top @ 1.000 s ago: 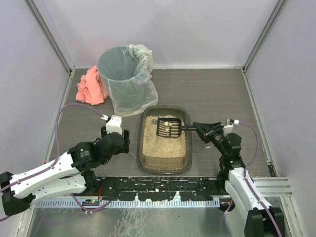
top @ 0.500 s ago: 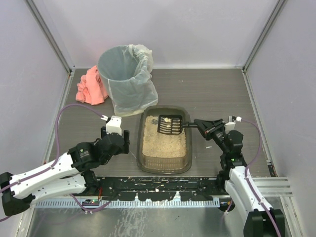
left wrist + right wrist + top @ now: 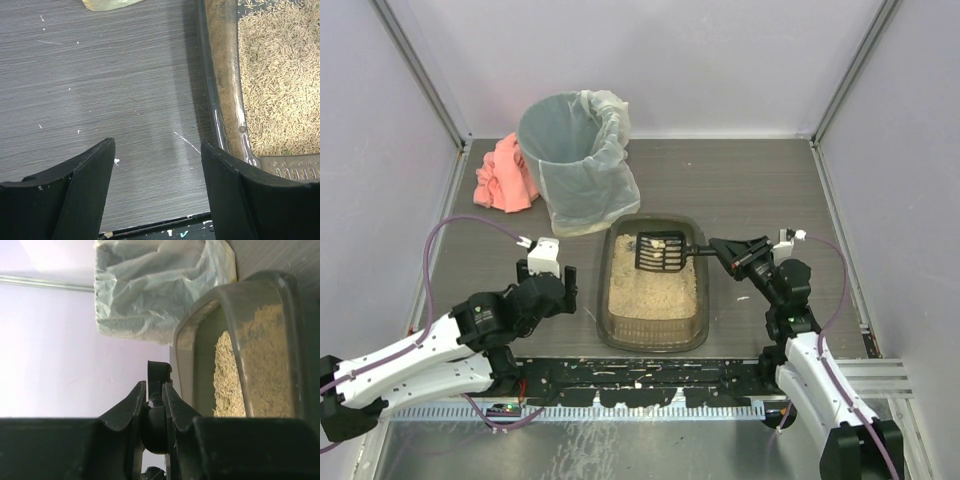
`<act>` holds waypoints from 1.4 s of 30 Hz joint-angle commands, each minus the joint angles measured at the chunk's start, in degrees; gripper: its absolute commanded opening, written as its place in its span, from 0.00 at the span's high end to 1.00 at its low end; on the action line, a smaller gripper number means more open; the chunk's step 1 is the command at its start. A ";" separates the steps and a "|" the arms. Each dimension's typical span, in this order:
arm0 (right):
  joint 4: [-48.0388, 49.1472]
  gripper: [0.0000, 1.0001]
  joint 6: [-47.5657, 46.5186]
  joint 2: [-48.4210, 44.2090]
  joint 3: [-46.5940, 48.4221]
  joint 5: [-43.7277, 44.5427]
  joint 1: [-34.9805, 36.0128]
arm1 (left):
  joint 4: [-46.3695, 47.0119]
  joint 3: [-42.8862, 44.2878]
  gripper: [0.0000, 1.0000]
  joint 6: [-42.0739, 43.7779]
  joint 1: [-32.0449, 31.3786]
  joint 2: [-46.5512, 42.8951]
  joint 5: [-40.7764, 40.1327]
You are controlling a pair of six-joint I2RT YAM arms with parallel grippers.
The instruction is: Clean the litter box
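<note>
The litter box (image 3: 607,290), a shallow dark tray of beige litter, lies at the table's middle front; its left rim (image 3: 220,95) shows in the left wrist view and its wall (image 3: 200,345) in the right wrist view. My right gripper (image 3: 728,250) is shut on the handle of the black slotted scoop (image 3: 662,256), whose head hangs over the box's far end with pale bits on it. Between the right fingers (image 3: 131,405) the scoop handle (image 3: 159,377) sticks up. My left gripper (image 3: 560,285) stands open and empty over bare table just left of the box, its fingers (image 3: 90,165) apart.
A round grey bin (image 3: 575,160) with a clear liner stands behind the box at the back left; its liner (image 3: 150,285) fills the top of the right wrist view. A pink cloth (image 3: 505,175) lies left of the bin. Grey walls close in the table.
The scoop has lifted slightly and shifted toward the box's far end. My left arm has drawn back a little toward its base, and its jaws have spread slightly wider.
</note>
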 commanded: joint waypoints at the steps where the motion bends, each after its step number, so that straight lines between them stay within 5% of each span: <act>1: 3.25 0.99 -3.82 2.60 5.00 -2.90 2.42 | -0.87 1.01 0.29 -0.28 0.26 -1.54 -1.79; 5: 1.42 0.99 2.14 -2.74 0.22 4.06 -0.35 | -0.06 1.27 0.26 1.26 0.28 -2.10 -2.06; 9: 2.13 0.99 -4.14 4.01 6.32 -3.24 2.85 | -1.42 2.10 0.23 2.05 0.28 -2.09 -3.82; 12: -0.20 0.99 1.67 -2.28 2.32 4.29 -0.56 | 0.13 1.73 0.22 3.45 0.28 -2.34 -3.25; 16: 1.44 0.99 -4.79 5.54 8.93 -4.70 2.20 | -0.56 1.51 0.21 2.56 0.28 -2.89 -4.35; 20: -1.86 0.99 -1.58 -0.33 7.62 2.72 -0.63 | 0.30 0.85 0.18 3.31 0.27 -3.73 -4.94; 30: -7.49 1.00 -2.74 9.03 25.78 3.53 0.50 | 2.28 -1.31 0.00 3.47 0.28 -6.72 -5.28; 42: -11.09 0.99 -9.71 34.36 58.17 19.34 12.58 | 2.76 -2.47 0.02 3.89 0.28 -10.65 -5.00</act>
